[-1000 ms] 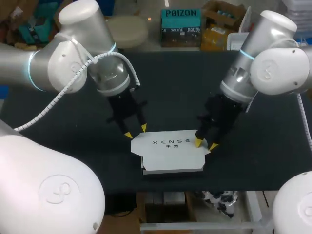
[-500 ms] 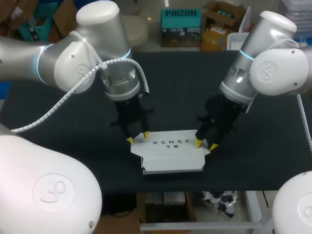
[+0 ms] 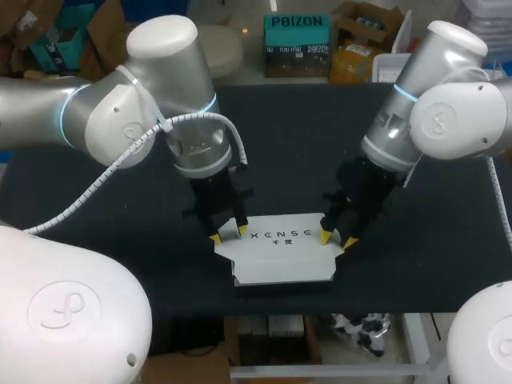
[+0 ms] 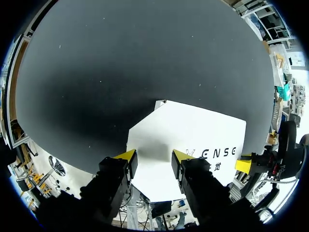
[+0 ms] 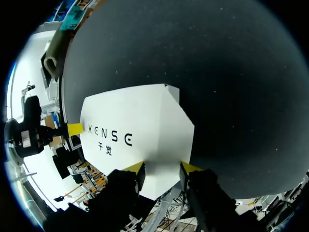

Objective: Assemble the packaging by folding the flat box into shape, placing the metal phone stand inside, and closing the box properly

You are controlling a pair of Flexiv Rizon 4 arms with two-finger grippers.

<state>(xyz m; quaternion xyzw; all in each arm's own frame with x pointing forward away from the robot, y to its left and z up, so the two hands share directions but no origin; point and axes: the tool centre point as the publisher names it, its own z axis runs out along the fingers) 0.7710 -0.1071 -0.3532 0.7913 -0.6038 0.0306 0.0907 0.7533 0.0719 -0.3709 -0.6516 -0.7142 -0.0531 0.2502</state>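
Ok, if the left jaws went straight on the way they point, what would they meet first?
Probably the box, at its left end just ahead of them; how much gap remains is unclear.

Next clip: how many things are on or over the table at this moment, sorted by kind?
white box: 1
grippers: 2 (left gripper, right gripper)
Total: 3
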